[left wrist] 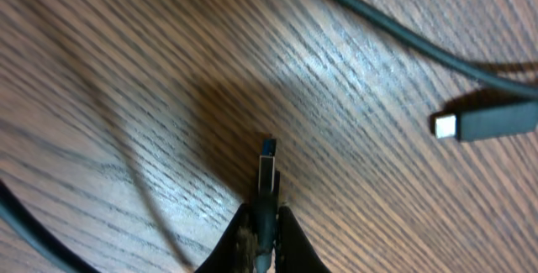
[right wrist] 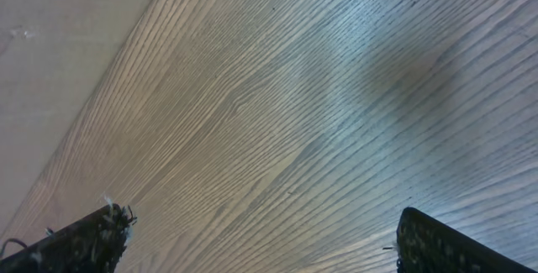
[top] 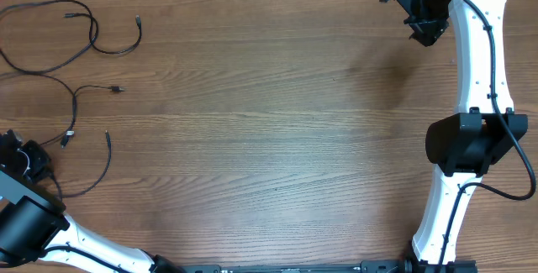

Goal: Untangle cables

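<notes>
Wood-grain table (top: 277, 139), matte w/ fine ridged lines, bare btwn the right gripper's (top: 424, 25) jaws, which stand spread wide w/ nothing in them, well apart from the work.

Left gripper (left wrist: 265, 223) is clenched on a plug (left wrist: 267, 168): small flat connector, silvery shell w/ a blue tip poking out ahead of the jaws. The cables (top: 80, 21), thin, black, limp, smooth-jacketed, lie in loose loops ahead of those jaws. A second plug (left wrist: 492, 122), blocky black w/ a silver tip, lies to the jaws' right; one cord (left wrist: 395, 29) crosses beyond them.

Risks, as I judge it:
- pinch looks narrow, so the plug may slip if tugged hard
- a pulled cord could drag nearby loops and re-knot them
- the plug could snag on a cord
</notes>
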Tool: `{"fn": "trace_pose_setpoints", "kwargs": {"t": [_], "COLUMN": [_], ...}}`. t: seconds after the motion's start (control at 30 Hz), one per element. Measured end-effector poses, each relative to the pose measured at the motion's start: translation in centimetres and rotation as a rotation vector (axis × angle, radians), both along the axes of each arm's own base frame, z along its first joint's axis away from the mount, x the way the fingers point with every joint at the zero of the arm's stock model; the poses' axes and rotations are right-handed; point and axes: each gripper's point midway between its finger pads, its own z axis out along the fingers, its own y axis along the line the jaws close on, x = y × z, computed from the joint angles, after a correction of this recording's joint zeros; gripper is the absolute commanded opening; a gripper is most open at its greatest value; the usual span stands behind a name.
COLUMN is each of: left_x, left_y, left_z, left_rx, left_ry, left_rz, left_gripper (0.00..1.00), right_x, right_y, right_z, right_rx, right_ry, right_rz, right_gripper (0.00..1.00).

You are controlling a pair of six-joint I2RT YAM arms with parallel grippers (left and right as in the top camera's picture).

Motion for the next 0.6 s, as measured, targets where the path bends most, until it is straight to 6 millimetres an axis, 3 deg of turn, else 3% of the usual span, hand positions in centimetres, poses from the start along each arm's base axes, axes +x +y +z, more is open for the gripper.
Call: {"fn": "trace_pose_setpoints", "kwargs": {"t": [0.43, 0.6], "left_x": [0.2, 1.3], "left_y": [-3.8, -5.5], "left_z": [0.0, 0.2], "left_rx": [-0.136, -0.161], "left_ry": [-0.036, -0.085], "left_rz": [-0.256, -0.441], "left_gripper": [0.04, 0.04], "right_x": [0.2, 0.2], "right_y": [0.0, 0.0], "right_z": [0.1, 0.1], "right_rx": [-0.001, -0.001], "right_ry": [-0.01, -0.01], "right_rz": [0.0, 0.0], "right_gripper": [1.0, 1.0]}}
